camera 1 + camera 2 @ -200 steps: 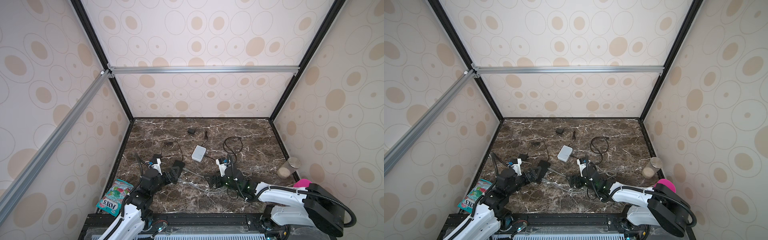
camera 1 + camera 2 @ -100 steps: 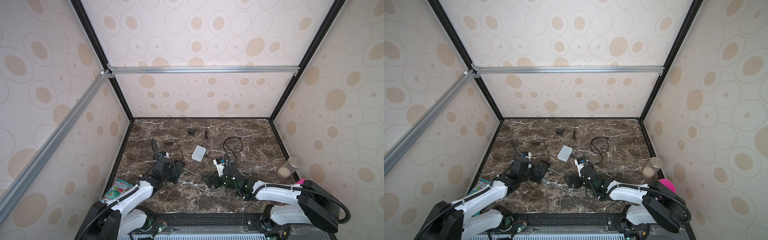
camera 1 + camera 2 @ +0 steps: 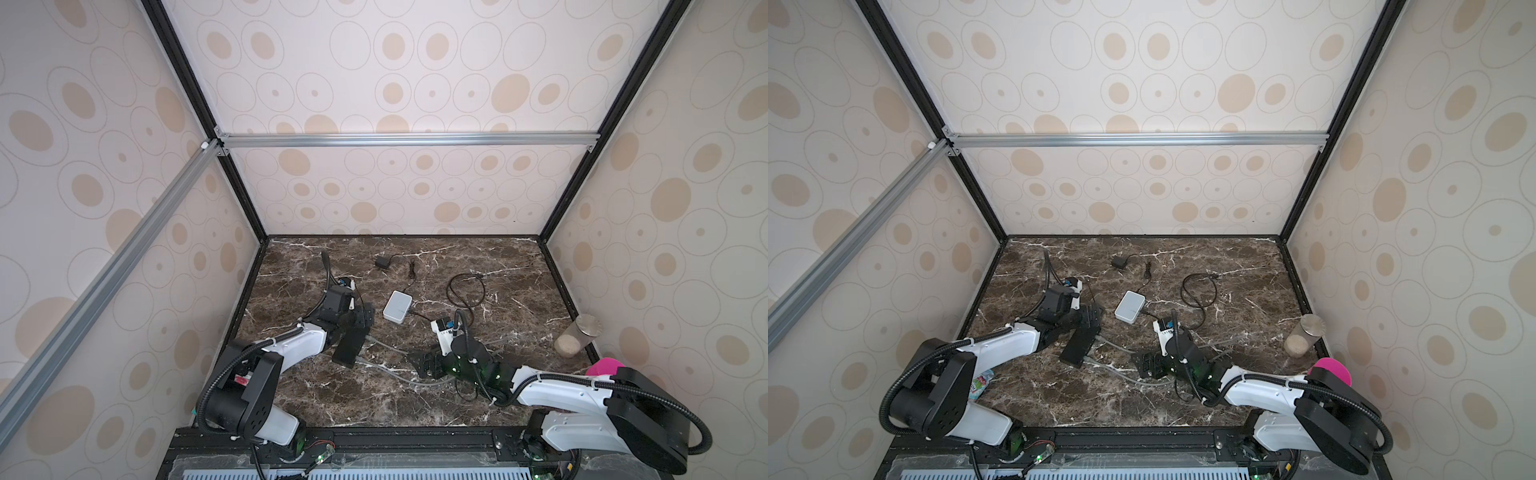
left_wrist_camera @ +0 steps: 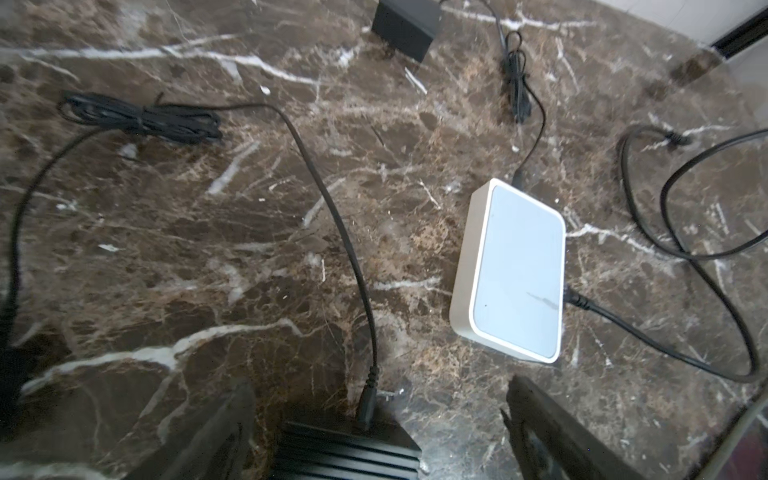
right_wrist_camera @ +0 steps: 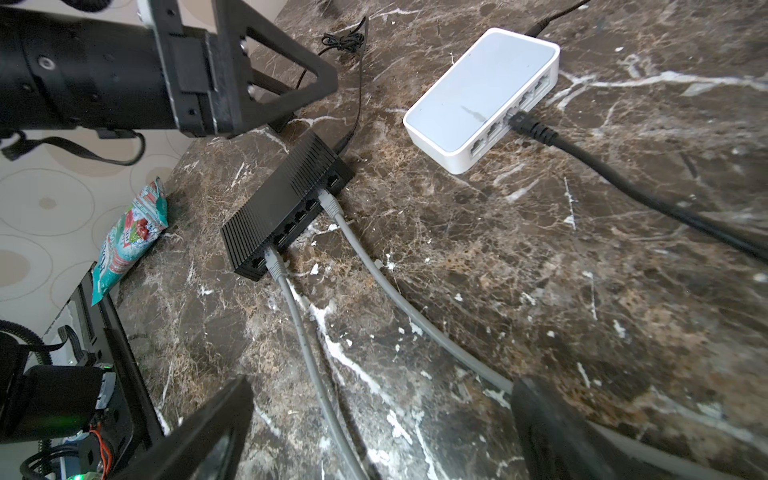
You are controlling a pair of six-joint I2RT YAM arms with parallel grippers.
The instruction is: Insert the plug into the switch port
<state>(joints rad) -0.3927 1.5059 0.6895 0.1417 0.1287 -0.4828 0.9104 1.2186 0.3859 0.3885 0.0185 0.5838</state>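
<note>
A black switch [image 3: 351, 347] lies left of the middle, and a white switch [image 3: 397, 306] lies behind it. In the right wrist view two grey plugs [image 5: 274, 259] sit in ports of the black switch [image 5: 286, 208], and a black plug [image 5: 528, 124] sits in the white switch [image 5: 482, 95]. My left gripper [image 3: 365, 320] hovers open over the black switch's far end [image 4: 345, 449], holding nothing. My right gripper [image 5: 380, 415] is open low over the table, and the grey cables [image 5: 316, 365] run between its fingers untouched.
A black power adapter [image 3: 382, 262] and a looped black cable [image 3: 465, 289] lie at the back. A jar [image 3: 577, 340] stands by the right wall, with a pink object [image 3: 604, 368] near it. A candy bag [image 5: 129, 237] lies at the front left edge.
My left arm has stretched forward, bringing its gripper further back over the black switch, and its jaws have narrowed slightly. The right gripper has barely shifted.
</note>
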